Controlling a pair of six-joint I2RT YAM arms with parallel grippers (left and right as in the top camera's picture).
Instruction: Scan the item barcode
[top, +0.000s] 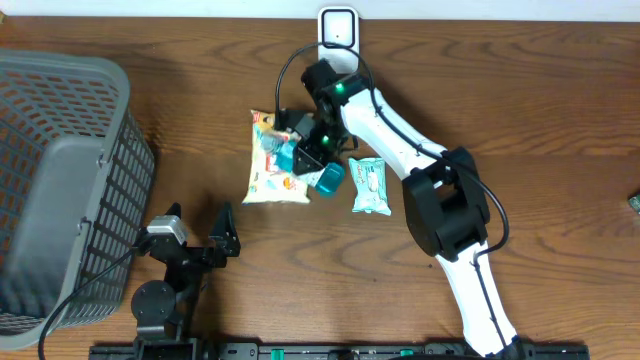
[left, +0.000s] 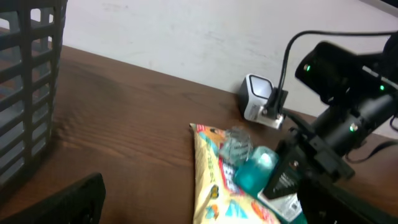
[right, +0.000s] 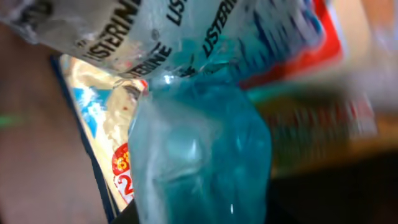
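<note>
Nearest, at lower left of the overhead view: left gripper (top: 198, 216), jaws spread wide, holding nothing, well apart from the work. Further up, at centre frame: small clear plastic bottle of blue liquid (top: 328, 179), lying on its side on a flat, brightly printed snack packet (top: 266, 182) on the brown wooden table (top: 540, 120). Just right of the bottle: a pale green packet (top: 368, 186), not involved. Long axis of the bottle judged diagonal, upper left to lower right in the overhead view. Directly over the middle of the bottle, crossing that axis: right gripper (top: 308, 158). Bottle fills the right wrist view, so placed between or just under the fingers; cannot tell whether the jaws are clamped on it or only closing around it. Farthest, at top centre against the table edge: white barcode scanner (top: 338, 27), straight up-frame from the bottle and near it. Assign the coming move to the right arm, clearly the nearer one: lift, carry up-frame, turn the printed label toward the scanner face.
</note>
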